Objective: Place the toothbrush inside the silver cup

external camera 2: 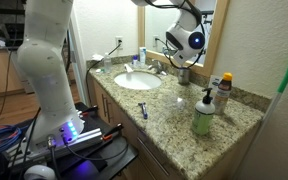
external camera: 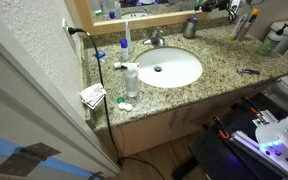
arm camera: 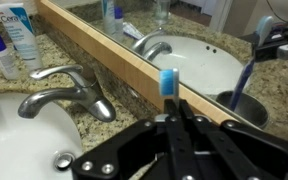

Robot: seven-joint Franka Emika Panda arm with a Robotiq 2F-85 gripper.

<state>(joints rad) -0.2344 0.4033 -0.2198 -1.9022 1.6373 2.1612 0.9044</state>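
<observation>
My gripper point(arm camera: 172, 118) is shut on a toothbrush whose blue head point(arm camera: 167, 82) sticks out past the fingertips. The silver cup point(arm camera: 240, 106) stands on the granite counter against the mirror frame, just below the fingertips. A blue stick shows above its rim; I cannot tell whether it is a reflection. In the second exterior view the gripper point(external camera 2: 184, 62) hovers right above the cup point(external camera 2: 185, 76) point(external camera: 191, 27), behind and to the side of the sink point(external camera 2: 137, 80).
The chrome faucet point(arm camera: 69, 96) stands close beside the gripper. A green soap bottle point(external camera 2: 203, 115) and an orange-capped bottle point(external camera 2: 225, 92) stand on the counter. A clear bottle point(external camera: 131, 80) and a power cord point(external camera: 102, 70) are beside the basin point(external camera: 169, 68). The wooden mirror frame point(arm camera: 104, 55) runs behind.
</observation>
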